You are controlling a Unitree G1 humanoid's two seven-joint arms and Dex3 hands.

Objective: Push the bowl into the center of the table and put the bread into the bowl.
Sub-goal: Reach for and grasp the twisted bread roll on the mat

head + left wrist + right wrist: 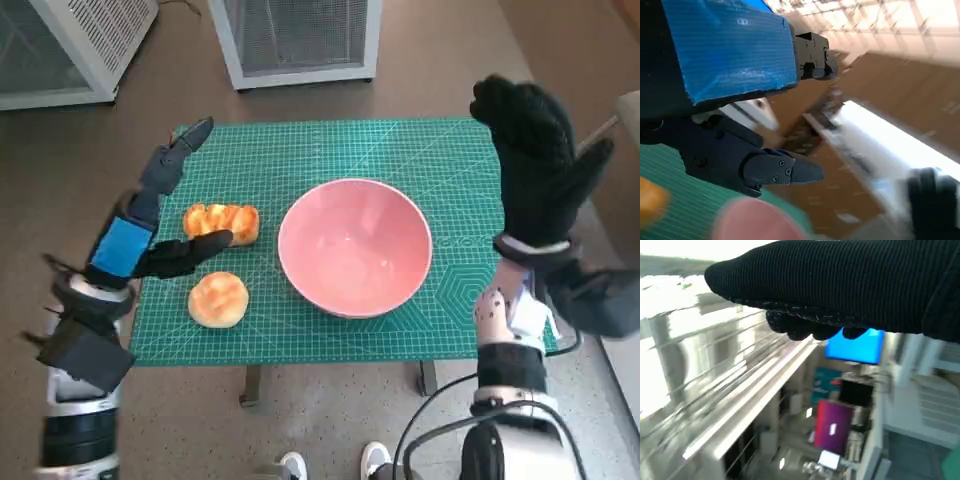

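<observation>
Left hand [160, 215], fingers spread and holding nothing, hovers left of frame beside two breads: an elongated loaf [221, 221] lying crosswise and a round bun [218, 298]. One pink bowl [354, 246] sits centre; right hand [535, 160] raised, empty.

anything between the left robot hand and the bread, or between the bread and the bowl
Nothing visible. The left robot hand hangs over the elongated bread, with the round bread just beside it. Only bare green mat separates both from the pink bowl.
</observation>
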